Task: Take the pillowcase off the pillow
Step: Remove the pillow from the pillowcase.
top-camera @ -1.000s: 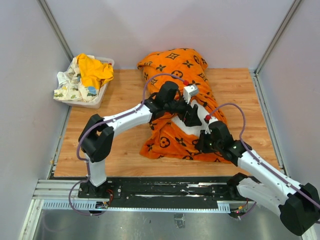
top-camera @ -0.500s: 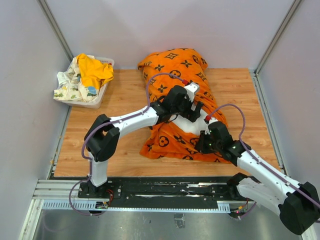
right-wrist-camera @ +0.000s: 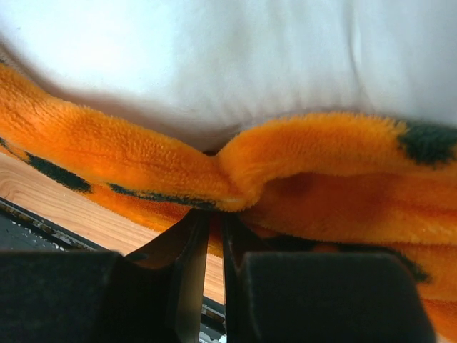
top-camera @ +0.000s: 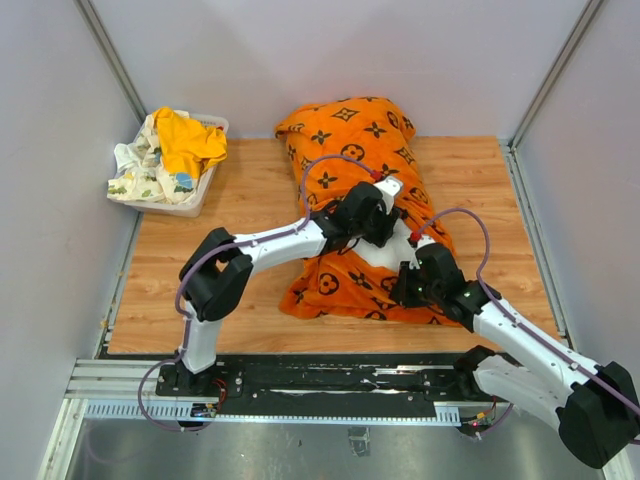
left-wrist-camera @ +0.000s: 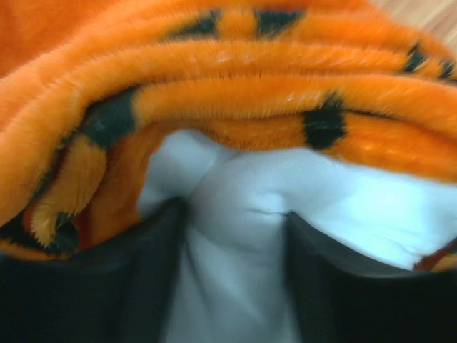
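The orange pillowcase [top-camera: 345,125] with black motifs lies in the middle of the wooden table, and the white pillow [top-camera: 385,258] shows at its near opening. My left gripper [top-camera: 392,222] reaches into that opening. In the left wrist view its jaws [left-wrist-camera: 235,236] stand half open, closing, with a bulge of the pillow [left-wrist-camera: 235,214] filling the gap under the pillowcase's folded rim [left-wrist-camera: 235,64]. My right gripper [top-camera: 408,285] sits at the near hem. In the right wrist view it [right-wrist-camera: 214,221] is shut on the pillowcase's edge [right-wrist-camera: 321,164], below the pillow [right-wrist-camera: 228,57].
A clear bin [top-camera: 205,195] with yellow and white printed cloths stands at the back left. Grey walls close in the table [top-camera: 480,190] on three sides. A metal rail [top-camera: 320,375] runs along the near edge.
My left gripper has moved right and deeper into the pillowcase opening, onto the pillow, and its jaws have closed about halfway. The right arm has stayed put.
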Motion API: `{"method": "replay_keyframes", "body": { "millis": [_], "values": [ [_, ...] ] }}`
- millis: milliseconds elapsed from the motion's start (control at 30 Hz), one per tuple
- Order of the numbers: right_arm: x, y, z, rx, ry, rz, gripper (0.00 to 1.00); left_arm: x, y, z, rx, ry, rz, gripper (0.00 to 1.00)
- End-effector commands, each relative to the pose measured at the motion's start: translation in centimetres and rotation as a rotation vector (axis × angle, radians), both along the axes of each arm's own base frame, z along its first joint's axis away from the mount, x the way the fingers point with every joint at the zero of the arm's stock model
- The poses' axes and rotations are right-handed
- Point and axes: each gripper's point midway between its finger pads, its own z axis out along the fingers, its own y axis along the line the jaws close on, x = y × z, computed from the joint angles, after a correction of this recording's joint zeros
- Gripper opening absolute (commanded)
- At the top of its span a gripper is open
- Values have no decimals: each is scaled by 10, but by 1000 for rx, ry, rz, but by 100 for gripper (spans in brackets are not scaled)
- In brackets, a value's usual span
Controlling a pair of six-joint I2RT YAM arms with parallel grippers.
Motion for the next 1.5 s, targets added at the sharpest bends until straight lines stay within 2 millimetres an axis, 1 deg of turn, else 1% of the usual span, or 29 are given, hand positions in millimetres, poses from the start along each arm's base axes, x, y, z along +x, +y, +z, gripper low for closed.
{"method": "replay_keyframes", "body": {
  "millis": [0,33,100,133,167,200,233,333,367,433,500,567,633,700,733,767,800,833,867,900,967,1033,1067,1133,1167,1200,1267,1367,1467],
  "values": [
    [1,-11,-5,-33,5,-28,13,-33,59,-133,329,244,24,12],
    [1,-12,-4,-35,0,-31,13,-33,60,-137,330,250,30,2],
    [1,-13,-2,-39,-9,-36,13,-29,59,-130,316,233,35,0],
    [2,-14,0,-38,-17,-38,13,-21,58,-118,293,214,47,0],
    [3,-14,3,-36,-26,-39,13,-11,56,-101,255,194,56,0],
    [4,-14,5,-34,-36,-41,13,2,56,-81,211,173,69,0],
    [6,-14,8,-31,-50,-39,13,17,56,-57,164,141,90,0],
    [11,-13,19,-57,-96,-17,13,68,63,25,36,34,170,0],
    [13,-12,26,-75,-118,-10,13,82,66,50,1,4,196,0],
    [15,-7,36,-122,-167,14,13,105,69,99,-69,-55,227,0],
    [14,0,39,-159,-197,40,14,122,71,140,-121,-102,262,0],
    [11,6,28,-177,-176,66,14,136,73,168,-147,-140,292,0],
    [7,9,5,-187,-128,78,14,144,77,189,-162,-162,316,0],
    [2,7,-11,-203,-86,84,13,146,77,204,-186,-182,321,0],
    [2,8,-10,-201,-85,87,15,145,77,208,-193,-186,316,0],
    [4,9,-3,-193,-103,89,21,142,78,208,-197,-183,311,0],
    [8,11,9,-177,-137,89,36,140,77,207,-202,-181,304,0],
    [13,13,24,-162,-182,89,55,137,77,202,-204,-174,299,0],
    [20,15,46,-138,-241,81,71,134,76,197,-208,-167,292,0],
    [27,17,70,-115,-305,70,82,132,76,191,-212,-158,290,0],
    [39,20,123,-69,-451,66,97,127,73,178,-214,-129,278,0],
    [48,20,170,-32,-577,52,99,122,67,170,-211,-116,270,0],
    [51,19,190,-18,-630,47,99,120,63,167,-209,-114,266,0],
    [57,22,220,-5,-723,52,99,116,54,162,-196,-119,258,0],
    [62,24,229,-8,-762,61,99,114,50,162,-191,-122,252,0],
    [67,29,236,-11,-799,73,99,111,45,161,-191,-120,241,0],
    [74,40,238,-41,-811,138,98,106,36,163,-202,-114,218,0],
    [79,61,236,-15,-794,250,98,99,27,163,-226,-96,180,0],
    [85,76,229,56,-769,306,99,97,24,161,-239,-88,165,0]
  ]
}}
